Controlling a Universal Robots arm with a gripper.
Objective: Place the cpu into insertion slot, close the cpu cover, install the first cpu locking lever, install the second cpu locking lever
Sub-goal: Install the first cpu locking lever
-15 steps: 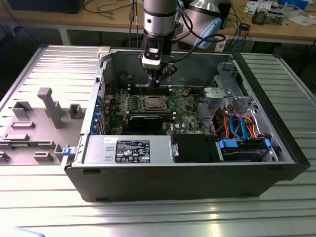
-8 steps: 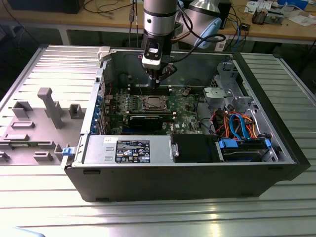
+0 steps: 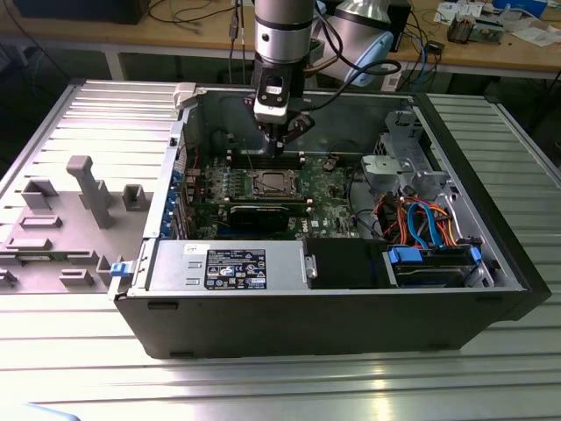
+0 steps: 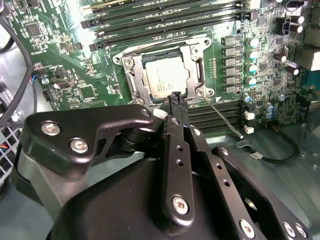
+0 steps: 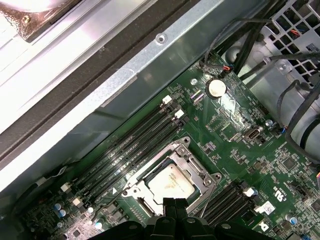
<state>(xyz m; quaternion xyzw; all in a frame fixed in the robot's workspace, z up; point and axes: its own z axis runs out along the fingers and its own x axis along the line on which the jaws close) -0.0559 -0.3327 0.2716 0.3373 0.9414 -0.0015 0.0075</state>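
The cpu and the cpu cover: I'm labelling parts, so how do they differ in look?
The cpu is a solid, pale silver square; the cpu cover is a darker grey open frame. The cpu cover is larger and rings the cpu. Both are square, metallic and lie flat.

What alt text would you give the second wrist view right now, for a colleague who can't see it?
The cpu sits in the insertion slot of the green motherboard, framed by the grey cpu cover, with the black gripper shut, its tip at the socket's edge. A thin metal lever angles away beside the socket.
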